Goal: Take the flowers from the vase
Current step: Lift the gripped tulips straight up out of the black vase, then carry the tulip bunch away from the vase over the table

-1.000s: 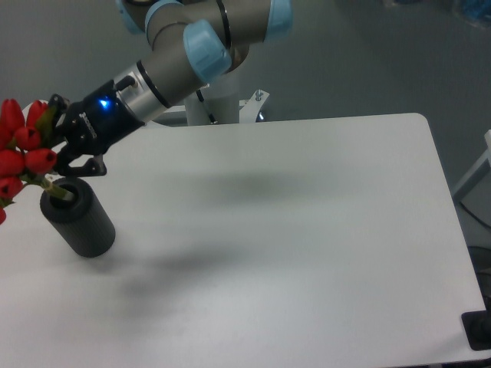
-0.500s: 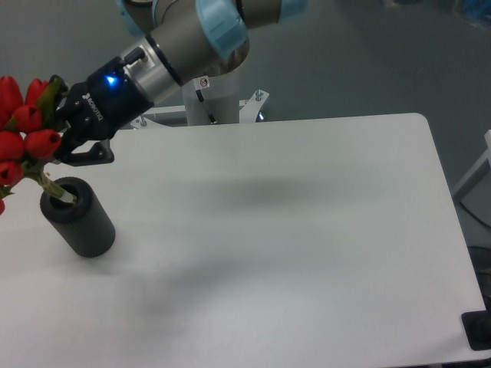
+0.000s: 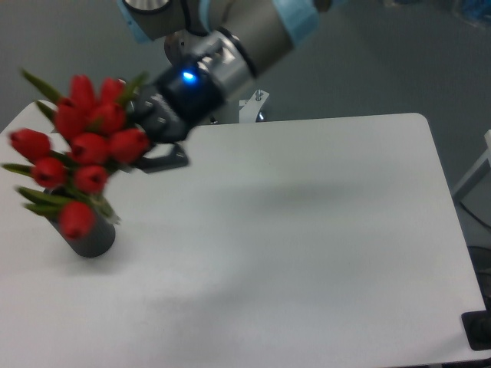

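Observation:
The flowers (image 3: 80,149), a bunch of red tulip buds with green leaves, hang in the air at the left, clear of the vase and blurred by motion. My gripper (image 3: 146,138) is shut on the stems at the bunch's right side, and the buds hide the fingertips. The vase (image 3: 93,238), a matte black cylinder, stands on the white table (image 3: 291,230) below the bunch. Only its lower part shows, because the lowest bud and leaves cover its opening.
The arm reaches in from the top centre above its white base (image 3: 230,107) at the table's far edge. A dark object (image 3: 479,331) sits at the table's front right corner.
My gripper has risen and moved right with the flowers. The stems have come out of the vase, and the whole bunch is now in view. The vase has stayed in place.

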